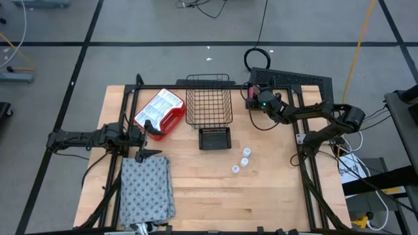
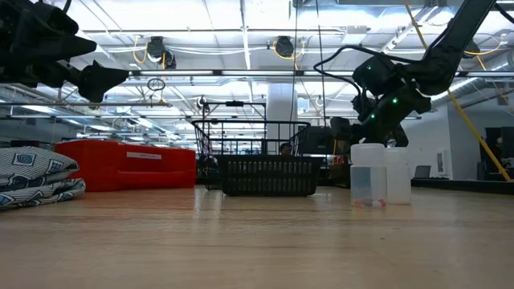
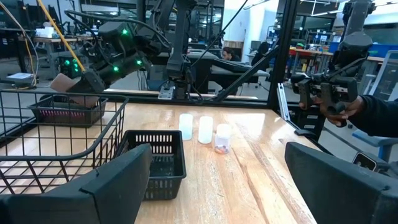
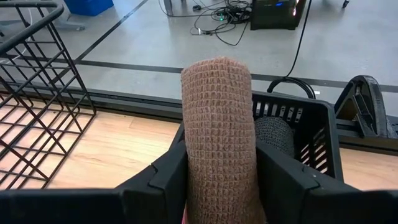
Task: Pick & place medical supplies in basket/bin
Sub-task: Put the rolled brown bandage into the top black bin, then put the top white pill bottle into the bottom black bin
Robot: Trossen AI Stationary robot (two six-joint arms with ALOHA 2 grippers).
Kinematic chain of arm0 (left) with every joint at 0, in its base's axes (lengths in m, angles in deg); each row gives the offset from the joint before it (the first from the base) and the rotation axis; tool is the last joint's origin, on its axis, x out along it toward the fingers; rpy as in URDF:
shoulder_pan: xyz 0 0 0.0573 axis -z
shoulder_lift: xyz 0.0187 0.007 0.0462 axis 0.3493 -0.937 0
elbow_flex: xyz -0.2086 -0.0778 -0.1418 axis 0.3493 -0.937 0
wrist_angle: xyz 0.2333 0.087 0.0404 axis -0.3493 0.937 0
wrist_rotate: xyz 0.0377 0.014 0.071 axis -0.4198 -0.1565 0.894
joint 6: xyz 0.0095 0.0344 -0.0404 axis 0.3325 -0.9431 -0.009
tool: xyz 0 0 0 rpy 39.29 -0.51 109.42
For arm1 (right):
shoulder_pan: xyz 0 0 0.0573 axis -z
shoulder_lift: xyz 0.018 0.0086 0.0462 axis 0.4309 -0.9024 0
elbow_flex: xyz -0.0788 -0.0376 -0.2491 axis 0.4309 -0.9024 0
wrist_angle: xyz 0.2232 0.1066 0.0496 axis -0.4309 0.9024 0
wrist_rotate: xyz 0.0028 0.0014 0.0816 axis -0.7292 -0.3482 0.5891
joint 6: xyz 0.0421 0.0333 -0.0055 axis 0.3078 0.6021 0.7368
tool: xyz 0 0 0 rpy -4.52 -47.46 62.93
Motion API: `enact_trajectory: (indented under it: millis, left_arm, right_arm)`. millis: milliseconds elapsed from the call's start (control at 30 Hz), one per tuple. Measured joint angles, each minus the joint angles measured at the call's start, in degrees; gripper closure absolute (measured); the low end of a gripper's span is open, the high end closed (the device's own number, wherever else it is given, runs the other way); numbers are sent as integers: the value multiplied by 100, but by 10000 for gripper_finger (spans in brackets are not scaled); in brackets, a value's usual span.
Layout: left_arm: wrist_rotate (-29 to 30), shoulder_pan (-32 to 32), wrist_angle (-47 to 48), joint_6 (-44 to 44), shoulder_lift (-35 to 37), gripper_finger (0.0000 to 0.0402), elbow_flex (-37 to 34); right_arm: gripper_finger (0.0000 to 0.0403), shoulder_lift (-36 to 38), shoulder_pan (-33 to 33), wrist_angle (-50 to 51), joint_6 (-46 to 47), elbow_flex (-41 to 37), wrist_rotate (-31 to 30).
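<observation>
Right end effector [image 4: 217, 180] clamped, left [image 3: 217, 186] agape

A red case with a white label is sitting at the table's [image 1: 261, 189] far left, just beside the wire basket. A small black bin [image 1: 215, 138] is resting near the middle, and another small black bin [image 4: 311, 134] is standing at the far right edge. Black cables [image 1: 256, 57] are lying coiled on the grey floor [image 1: 130, 59] beyond.
</observation>
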Motion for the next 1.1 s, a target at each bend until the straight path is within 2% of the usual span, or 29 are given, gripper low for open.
enact_trajectory:
  millis: [200, 733, 933, 1100]
  left_arm:
    - [0, -2, 0, 1, 0, 27, 0]
    - [0, 0, 0, 0, -2, 27, 0]
    - [0, -1, 0, 2, 0, 27, 2]
    - [0, 0, 0, 1, 0, 27, 2]
  right_arm:
    - [239, 0, 0, 49, 234, 0, -3]
    - [210, 0, 0, 67, 115, 0, -8]
    - [210, 159, -2, 83, -681, -4, -5]
    - [210, 887, -207, 212, -1416, -4, 11]
